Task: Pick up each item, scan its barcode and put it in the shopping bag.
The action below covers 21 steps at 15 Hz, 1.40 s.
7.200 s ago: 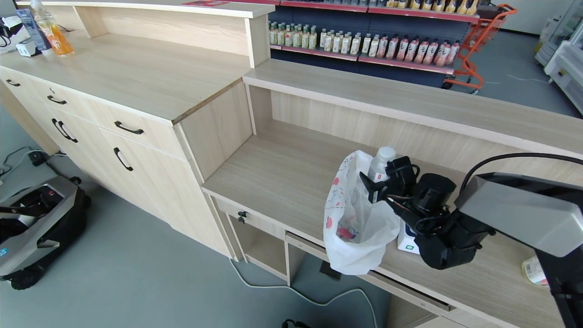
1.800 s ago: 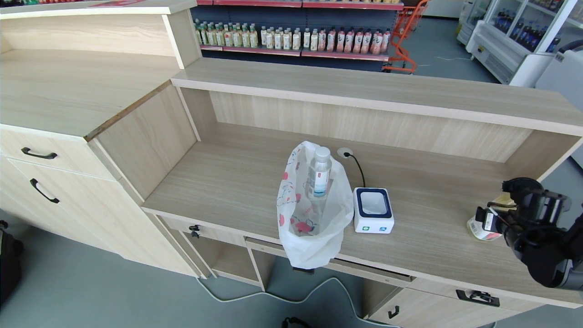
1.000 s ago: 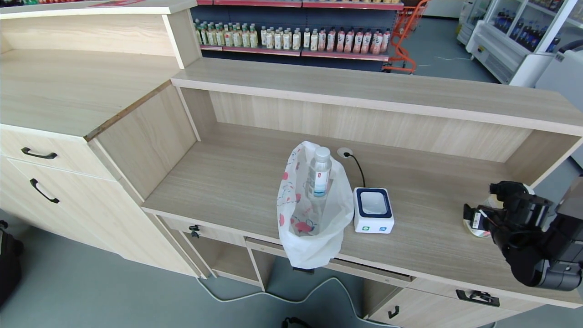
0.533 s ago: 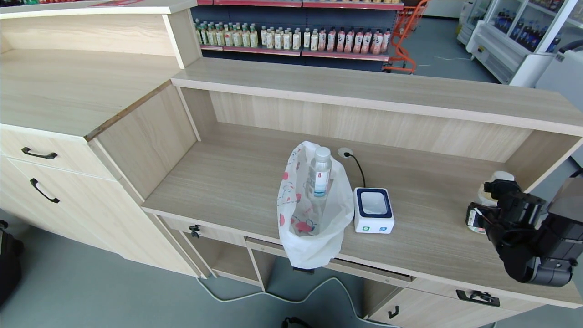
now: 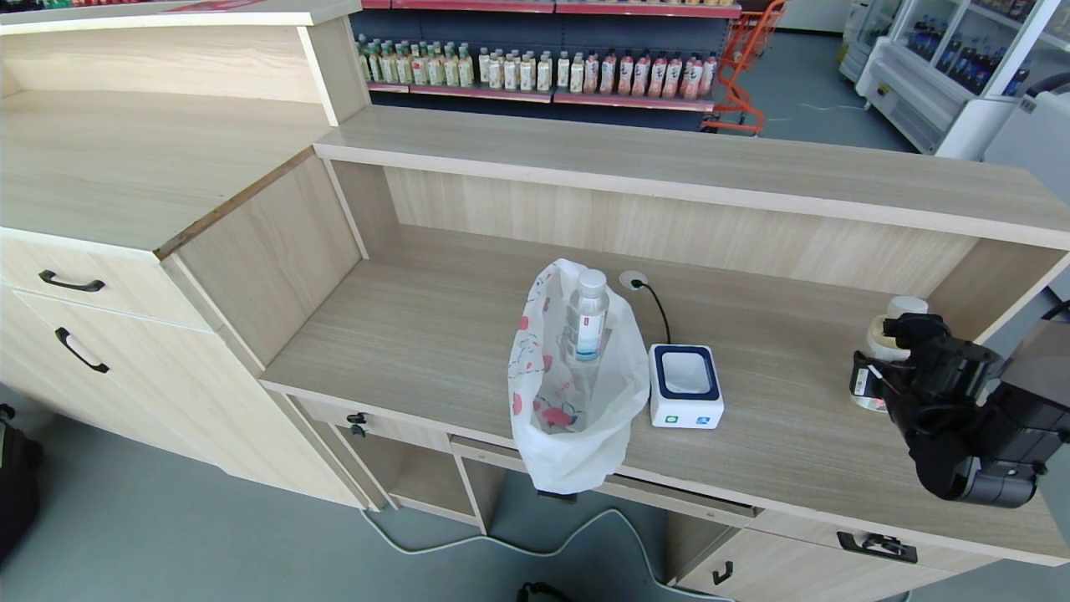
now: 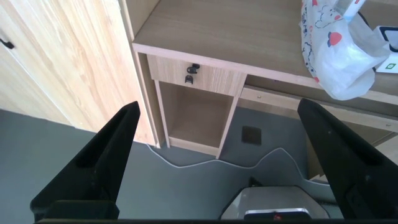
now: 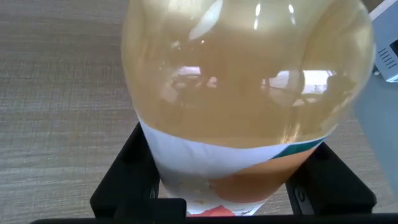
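Note:
A bottle of amber drink [image 5: 873, 347] with a white cap is at the right end of the counter [image 5: 468, 334]. My right gripper [image 5: 884, 359] is shut on it. Up close, the bottle [image 7: 249, 93] sits between the black fingers [image 7: 124, 180]. The white shopping bag [image 5: 577, 418] with red prints stands open at the counter's front edge with a clear water bottle [image 5: 588, 322] upright inside. The white barcode scanner [image 5: 685, 386] sits just right of the bag. My left gripper [image 6: 217, 109] hangs open, high over the floor, in front of the counter left of the bag [image 6: 336, 56].
A raised shelf [image 5: 669, 163] runs along the back of the counter, with a side wall at its right end close to the held bottle. A taller counter [image 5: 125, 159] adjoins on the left. The scanner's cable [image 5: 656, 309] runs to a hole behind it.
The head camera has turned right since the oldest frame. Over the last two seconds my right gripper has closed on the amber bottle.

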Tool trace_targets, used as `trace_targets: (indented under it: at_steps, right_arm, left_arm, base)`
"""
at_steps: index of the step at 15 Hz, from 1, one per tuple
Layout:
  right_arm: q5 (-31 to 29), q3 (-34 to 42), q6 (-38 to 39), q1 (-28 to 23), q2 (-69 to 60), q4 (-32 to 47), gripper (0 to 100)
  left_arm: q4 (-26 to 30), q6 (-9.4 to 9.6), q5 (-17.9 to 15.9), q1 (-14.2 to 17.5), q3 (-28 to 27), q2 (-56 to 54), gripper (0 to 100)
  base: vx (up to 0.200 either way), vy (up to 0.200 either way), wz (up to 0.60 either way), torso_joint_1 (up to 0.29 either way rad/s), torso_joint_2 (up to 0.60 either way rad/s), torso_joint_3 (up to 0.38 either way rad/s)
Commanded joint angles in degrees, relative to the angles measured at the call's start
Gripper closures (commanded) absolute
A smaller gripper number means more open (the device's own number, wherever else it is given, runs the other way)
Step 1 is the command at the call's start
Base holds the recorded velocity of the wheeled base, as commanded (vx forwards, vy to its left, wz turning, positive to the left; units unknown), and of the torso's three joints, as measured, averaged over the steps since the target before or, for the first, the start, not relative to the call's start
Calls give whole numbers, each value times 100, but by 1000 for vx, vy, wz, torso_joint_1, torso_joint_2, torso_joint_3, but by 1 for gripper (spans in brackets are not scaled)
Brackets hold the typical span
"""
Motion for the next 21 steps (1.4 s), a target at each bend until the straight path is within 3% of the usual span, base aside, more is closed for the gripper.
trace_targets:
  at_steps: [1, 5, 12, 13, 14, 17, 19, 21]
  right_arm:
    - [-2, -14, 5, 1, -22, -15, 100]
    - [95, -14, 40, 1, -118, -15, 100]
    - [1554, 223, 541, 71, -1314, 363, 100]
    - [2081, 390, 875, 98, -1718, 451, 100]
    - [2213, 434, 928, 98, -1797, 486, 100]
    - [4771, 1164, 2686, 370, -3950, 1559, 100]
    - [5465, 1217, 3143, 660, -4671, 2059, 100]
    - [5755, 1155, 3653, 1486, -5172, 2156, 100]
  left_arm:
    - [0, -2, 1, -2, 1, -2, 0]
    - [0, -2, 1, -2, 1, -2, 0]
    - [0, -2, 1, -2, 1, -2, 0]
    - [0, -2, 1, -2, 1, -2, 0]
    - [0, -2, 1, -2, 1, -2, 0]
    - [0, -2, 1, -2, 1, -2, 0]
    - [0, -2, 1, -2, 1, -2, 0]
    - [0, -2, 1, -2, 1, -2, 0]
  base:
    - [0, 0, 0, 0, 0, 0]
    - [0, 0, 0, 0, 0, 0]
    - [0, 0, 0, 0, 0, 0]
    - [0, 0, 0, 0, 0, 0]
    - [0, 0, 0, 0, 0, 0]
    - [0, 0, 0, 0, 0, 0]
    - [0, 0, 0, 0, 0, 0]
    - [0, 0, 0, 0, 0, 0]
